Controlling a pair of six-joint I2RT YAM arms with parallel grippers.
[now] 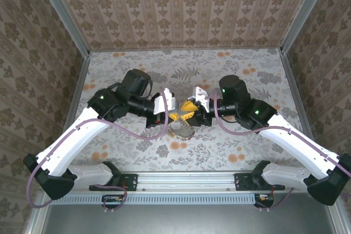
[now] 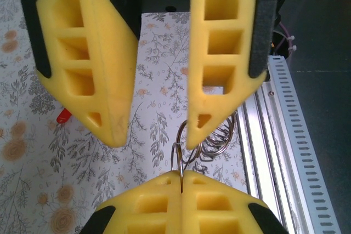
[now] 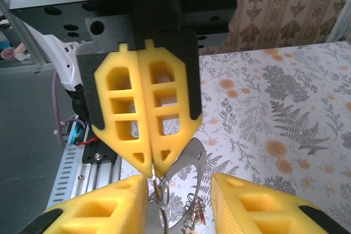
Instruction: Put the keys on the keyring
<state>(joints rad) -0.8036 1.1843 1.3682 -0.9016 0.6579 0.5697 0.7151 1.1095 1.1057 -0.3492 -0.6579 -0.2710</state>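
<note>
My left gripper (image 2: pixel 181 176) is shut on a thin wire ring of the metal keyring (image 2: pixel 180 164), held above the table. The rest of the keyring (image 1: pixel 181 130) hangs below both grippers at the table's middle, with coiled rings and a wide silvery band (image 3: pixel 201 158). My right gripper (image 3: pixel 180 182) faces the left gripper (image 3: pixel 153 171) tip to tip. Its jaws stand open on either side of the hanging band, its left finger close against the ring. One key's red head (image 2: pixel 64 115) lies on the table behind the right gripper (image 2: pixel 155 143). A small red bit (image 3: pixel 204 216) shows among the coils.
The floral tabletop (image 1: pixel 219 69) is walled by patterned panels at the back and both sides. An aluminium rail (image 1: pixel 186 182) runs along the near edge, well in front of the hanging keyring. Purple-grey cables (image 1: pixel 159 134) loop under both wrists.
</note>
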